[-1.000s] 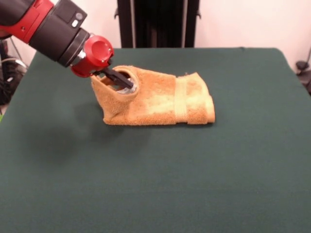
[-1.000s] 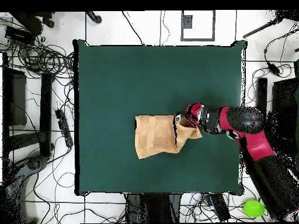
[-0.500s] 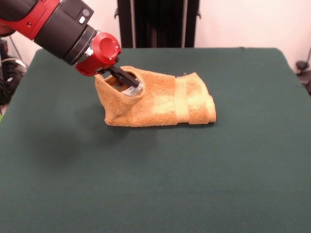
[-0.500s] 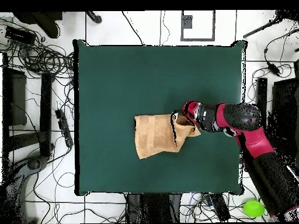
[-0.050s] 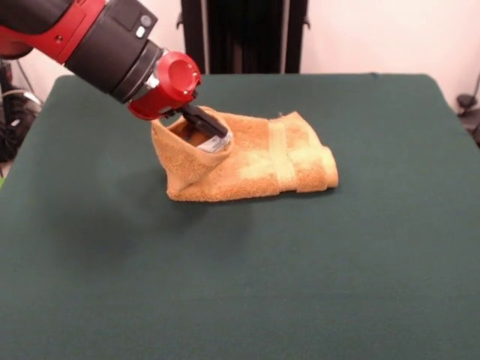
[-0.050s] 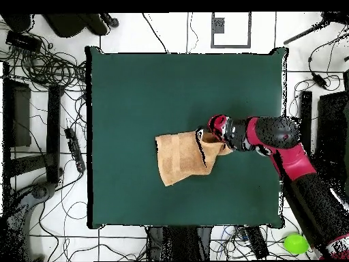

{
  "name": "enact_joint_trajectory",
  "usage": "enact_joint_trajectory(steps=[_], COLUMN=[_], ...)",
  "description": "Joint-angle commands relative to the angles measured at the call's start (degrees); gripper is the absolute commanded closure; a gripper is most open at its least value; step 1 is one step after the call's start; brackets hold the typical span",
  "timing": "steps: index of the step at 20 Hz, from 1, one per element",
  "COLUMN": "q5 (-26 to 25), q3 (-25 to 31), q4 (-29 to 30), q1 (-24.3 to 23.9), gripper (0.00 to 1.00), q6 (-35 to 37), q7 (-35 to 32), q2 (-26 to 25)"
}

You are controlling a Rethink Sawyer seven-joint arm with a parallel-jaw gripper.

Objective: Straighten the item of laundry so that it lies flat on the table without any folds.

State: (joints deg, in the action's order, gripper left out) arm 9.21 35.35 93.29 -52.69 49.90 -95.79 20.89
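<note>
Towel [image 5: 255, 161] of golden terry lies bunched on green felt table [image 5: 300, 285]; hand [image 5: 208, 129] clenched on its raised edge.

We see a dark green bench [image 5: 360, 255], a folded golden-orange towel [image 5: 262, 161] lying on its middle, one end lifted

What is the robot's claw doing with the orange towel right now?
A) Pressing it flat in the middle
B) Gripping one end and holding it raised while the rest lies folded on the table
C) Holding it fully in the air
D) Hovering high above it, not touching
B: the gripper pinches the towel at one end, which stands raised, while the other end rests folded on the table.
</note>
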Motion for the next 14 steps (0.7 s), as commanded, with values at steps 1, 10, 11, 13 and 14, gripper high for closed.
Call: enact_joint_trajectory(steps=[1, 10, 11, 13, 14], q5=[6.02, 11.22, 11.58, 12.29, 12.70], q3=[0.38, 0.72, 0.41, -0.27, -0.66], q4=[-0.60, 4.95, 5.35, 6.19, 6.23], q1=[4.88, 5.93, 6.27, 7.11, 7.50], gripper=[1.00, 1.00, 1.00, 1.00, 1.00], q6=[-2.50, -5.20, -5.09, -4.91, -4.85], q7=[-12.71, -14.85, -15.05, -15.81, -16.16], q2=[0.76, 6.40, 7.21, 8.88, 9.27])
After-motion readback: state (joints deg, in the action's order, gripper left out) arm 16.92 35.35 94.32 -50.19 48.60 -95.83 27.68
